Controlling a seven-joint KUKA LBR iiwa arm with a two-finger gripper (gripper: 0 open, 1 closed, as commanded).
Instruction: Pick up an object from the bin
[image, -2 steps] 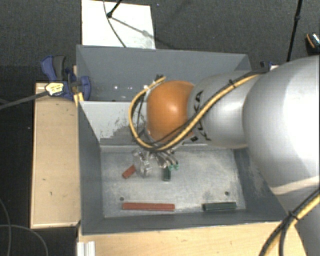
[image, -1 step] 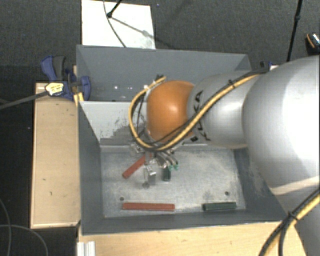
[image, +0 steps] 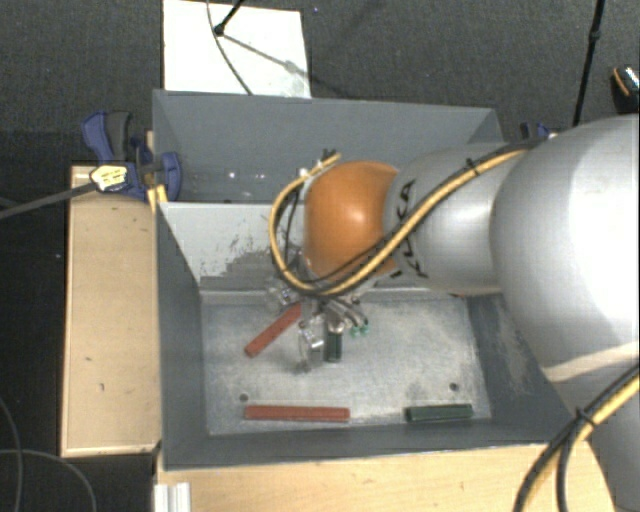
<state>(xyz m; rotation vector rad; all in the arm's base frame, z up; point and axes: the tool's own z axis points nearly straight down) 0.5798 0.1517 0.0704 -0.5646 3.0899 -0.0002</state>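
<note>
Nearest you, along the front of the grey bin (image: 185, 330), two things lie flat on the floor. Both run parallel w/ the front wall. A flat red-brown strip (image: 297, 413) sits left of centre and a short dark green bar (image: 438, 412) sits to the right. They are apart from each other and well clear of the robot, so neither looks like the target at this moment.

Mid-floor, the gripper (image: 318, 348) points straight down, low over the metal or touching it. That pose suits a pick from above. You can't tell how far open it is, nor whether it has hold of anything, because the tip is a small dark cluster w/ a green glint.

Just left of the tip lies a slanted red-brown stick (image: 272, 334). Its lower end points front-left and its upper end reaches right up beside the gripper. Whether they touch is unclear. A dark green block right at the tip is nearer, and just as likely the one to pick.

Farther back, the orange cover (image: 345, 218) on the wrist hangs over the bin's sloped rear wall, w/ a yellow-and-black cable (image: 440, 195) looped round it. The thick silver arm (image: 540, 230) comes in from the right, over the bin's right side.
</note>
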